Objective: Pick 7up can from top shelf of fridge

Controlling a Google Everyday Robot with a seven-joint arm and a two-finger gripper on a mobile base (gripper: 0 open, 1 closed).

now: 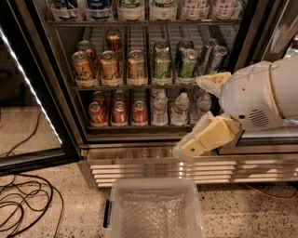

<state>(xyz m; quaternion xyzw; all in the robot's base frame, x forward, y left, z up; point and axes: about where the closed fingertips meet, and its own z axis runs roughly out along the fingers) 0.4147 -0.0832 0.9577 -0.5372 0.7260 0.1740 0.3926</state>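
The fridge (186, 162) stands open in front of me, with its glass door swung out to the left. The top shelf (139, 22) runs along the upper edge of the view. Only the bottoms of its cans show. The white-and-green 7up cans (131, 9) stand at its middle, with blue-and-white cans to their left and white ones to their right. My gripper (189, 116) is at the right, in front of the lower racks and well below the top shelf. Its two yellowish fingers (209, 137) are spread apart and hold nothing.
The middle rack holds gold-brown cans (110, 67) and green cans (163, 65). The bottom rack holds red cans (118, 111) and water bottles (179, 109). A clear plastic bin (153, 209) sits on the floor below the fridge. Black cables (23, 204) lie at the left.
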